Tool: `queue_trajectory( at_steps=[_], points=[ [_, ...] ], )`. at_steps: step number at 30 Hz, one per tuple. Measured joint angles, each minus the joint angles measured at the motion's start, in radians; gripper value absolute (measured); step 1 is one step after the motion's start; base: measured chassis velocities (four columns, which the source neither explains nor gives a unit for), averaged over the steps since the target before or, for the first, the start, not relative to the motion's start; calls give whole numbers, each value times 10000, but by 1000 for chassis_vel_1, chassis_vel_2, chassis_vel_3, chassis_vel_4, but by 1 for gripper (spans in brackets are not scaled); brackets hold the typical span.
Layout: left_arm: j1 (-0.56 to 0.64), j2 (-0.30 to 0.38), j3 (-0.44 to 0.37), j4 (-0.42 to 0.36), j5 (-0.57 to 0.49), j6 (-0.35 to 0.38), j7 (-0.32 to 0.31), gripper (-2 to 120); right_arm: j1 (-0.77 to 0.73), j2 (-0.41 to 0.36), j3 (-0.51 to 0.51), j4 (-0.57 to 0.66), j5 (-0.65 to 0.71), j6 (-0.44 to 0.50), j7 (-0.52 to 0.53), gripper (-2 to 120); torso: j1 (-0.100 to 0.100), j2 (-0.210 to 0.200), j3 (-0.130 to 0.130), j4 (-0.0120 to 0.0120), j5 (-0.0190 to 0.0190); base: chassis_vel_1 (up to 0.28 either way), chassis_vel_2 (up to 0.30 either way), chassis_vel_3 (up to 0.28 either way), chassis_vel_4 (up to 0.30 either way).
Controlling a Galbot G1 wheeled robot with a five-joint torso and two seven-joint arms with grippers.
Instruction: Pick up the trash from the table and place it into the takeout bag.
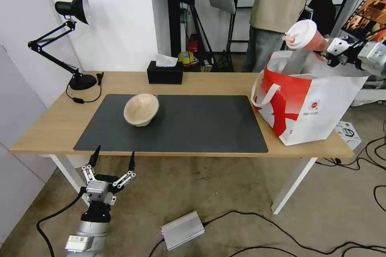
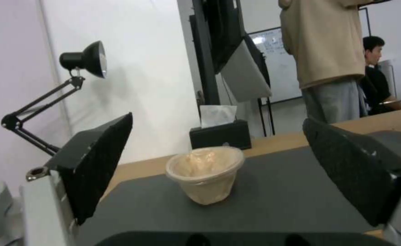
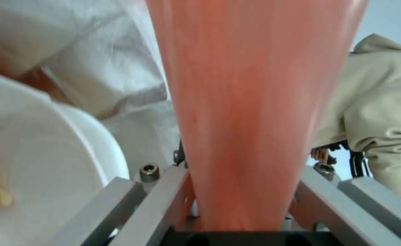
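Observation:
My right gripper (image 1: 330, 49) is shut on the base of the tall red drink cup (image 1: 304, 37) and holds it tilted, white lid leftward, over the open top of the red-and-white takeout bag (image 1: 305, 104) at the table's right end. In the right wrist view the cup (image 3: 250, 102) sits between the fingers (image 3: 164, 194), and the white plastic bowl (image 3: 41, 153) lies beside it against the bag's pale lining (image 3: 118, 68). The beige pulp bowl (image 1: 140, 109) rests on the dark grey mat (image 1: 193, 124), left of centre. My left gripper (image 1: 113, 160) hangs open below the table's front edge, facing that bowl (image 2: 205, 174).
A black desk lamp (image 1: 76, 48) stands at the back left corner of the table (image 1: 56, 124), and a black tissue box (image 1: 165, 73) at the back centre. A silver box (image 1: 183, 229) and cables lie on the floor. People stand behind the table.

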Motion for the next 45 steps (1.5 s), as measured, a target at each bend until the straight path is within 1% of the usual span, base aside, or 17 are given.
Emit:
queue_trajectory(
  at_steps=[5, 17, 22, 28, 30, 34, 39, 45],
  points=[
    [21, -5, 15, -21, 8, 0, 12, 100, 72, -9, -13, -294, -260, 124, -84, 8, 0, 2, 0, 1, 0, 0, 0, 0, 0],
    [139, 16, -20, -99, 2, -37, 26, 100, 698, 219, -474, -1032, -997, 403, -213, 8, 0, 2, 0, 1, 1, 0, 0, 0, 0],
    [149, 24, -31, -110, -7, -53, 28, 100, 980, 313, -745, -1264, -1084, 426, -214, 8, 0, 2, 0, 2, 0, 0, 0, 0, 0],
    [141, 28, -29, -118, -17, -58, 32, 100, 1624, 461, -1467, -1709, -1134, 529, -233, 8, 0, 1, 1, 1, -1, 0, 0, 0, 0],
    [139, 30, -29, -118, -19, -57, 31, 100, 1685, 486, -1539, -1775, -1150, 559, -239, 8, 0, 2, 0, 1, -1, 0, 0, 0, 0],
    [136, 54, -38, -119, -34, -58, 32, 100, 2127, 843, -2012, -2408, -1383, 743, -299, 8, 0, 1, 1, 1, 0, 0, 0, 0, 0],
    [145, 58, -63, -116, -58, -61, 33, 100, 2314, 1078, -2181, -2772, -1520, 797, -381, 8, 0, 1, 0, 2, -1, 0, 0, 0, 0],
    [140, 68, -101, -101, -96, -65, 34, 100, 2332, 1098, -2287, -2800, -1540, 813, -421, 8, 0, 1, 1, 1, -1, 0, 0, 0, 0]
  ],
)
